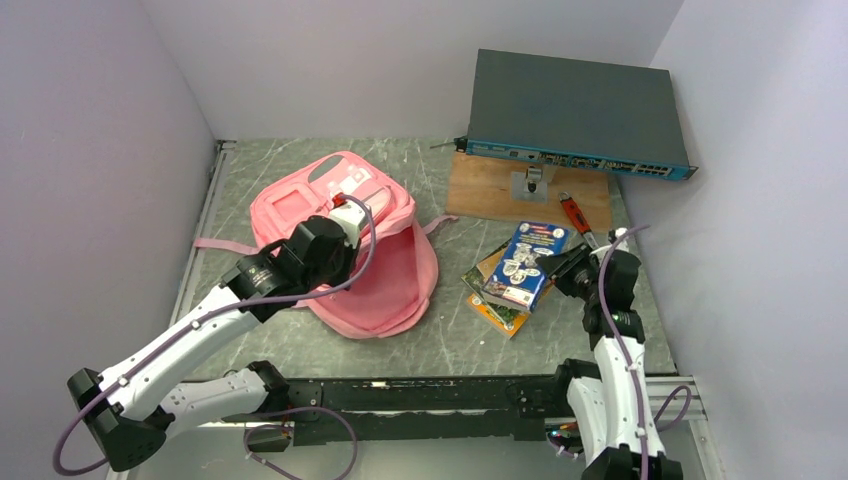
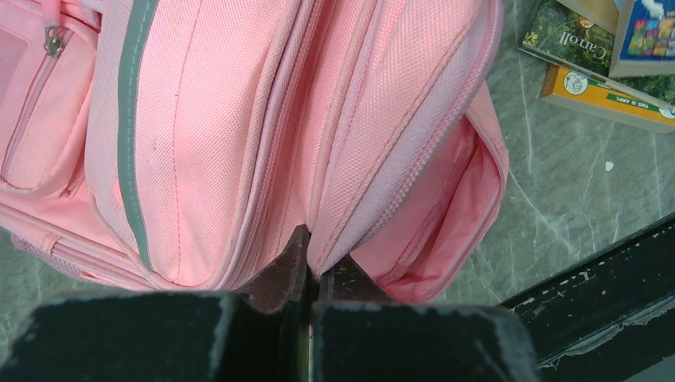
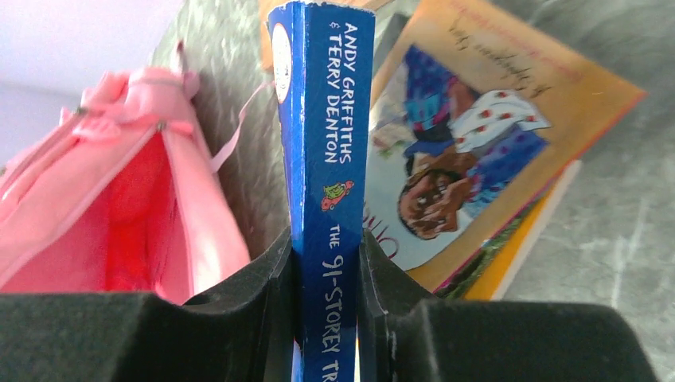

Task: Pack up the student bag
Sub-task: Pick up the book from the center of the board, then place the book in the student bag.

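I am looking at the student bag, which is lying on the left half of the table with its main compartment gaping toward the right. My left pincer is pressing together on a fold of pink fabric at the zipper rim of that opening, and in the left wrist view the seam is running straight down between the fingers. My right pincer is pinching a blue book by its spine, one black finger on each cover. From above, this book is sitting tilted over a small stack of books to the right of the bag, and I cannot tell whether it is touching them. At the far right of the table a wooden board is lying under a grey network switch
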Controlling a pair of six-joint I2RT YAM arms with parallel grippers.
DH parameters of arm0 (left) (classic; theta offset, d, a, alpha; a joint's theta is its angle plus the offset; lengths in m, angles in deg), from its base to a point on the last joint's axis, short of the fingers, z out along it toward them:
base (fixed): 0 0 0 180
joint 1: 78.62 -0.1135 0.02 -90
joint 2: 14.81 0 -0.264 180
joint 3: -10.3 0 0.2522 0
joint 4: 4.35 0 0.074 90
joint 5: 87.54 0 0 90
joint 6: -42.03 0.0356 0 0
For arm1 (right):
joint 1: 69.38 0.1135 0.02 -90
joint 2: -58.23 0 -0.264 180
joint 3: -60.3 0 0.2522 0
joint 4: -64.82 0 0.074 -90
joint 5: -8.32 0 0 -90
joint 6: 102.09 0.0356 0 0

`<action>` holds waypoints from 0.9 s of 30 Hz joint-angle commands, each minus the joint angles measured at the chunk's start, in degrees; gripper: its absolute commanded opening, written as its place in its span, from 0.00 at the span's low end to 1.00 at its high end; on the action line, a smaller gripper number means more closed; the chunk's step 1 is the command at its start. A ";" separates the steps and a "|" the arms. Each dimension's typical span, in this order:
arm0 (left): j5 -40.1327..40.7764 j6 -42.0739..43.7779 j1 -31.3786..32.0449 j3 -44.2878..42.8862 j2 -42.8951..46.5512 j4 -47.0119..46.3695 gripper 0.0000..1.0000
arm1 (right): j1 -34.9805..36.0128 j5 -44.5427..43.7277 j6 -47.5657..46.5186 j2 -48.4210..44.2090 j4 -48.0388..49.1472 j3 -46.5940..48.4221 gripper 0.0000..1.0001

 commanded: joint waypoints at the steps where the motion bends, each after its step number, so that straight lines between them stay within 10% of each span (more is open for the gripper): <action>1: 2.50 -3.10 0.09 -0.81 2.74 -8.61 0.00 | 2.81 12.85 -2.92 3.74 2.81 5.47 0.00; 9: 5.31 -4.21 0.11 -0.90 2.88 -8.66 0.00 | 24.83 13.43 -0.80 11.88 3.33 13.03 0.00; 18: 2.91 -3.12 0.01 -1.66 3.53 -9.11 0.00 | 36.29 26.64 19.13 23.06 25.24 14.75 0.00; 27: -3.73 -2.27 0.01 -6.09 4.87 -8.67 0.00 | 48.58 7.04 39.09 40.24 48.13 16.70 0.00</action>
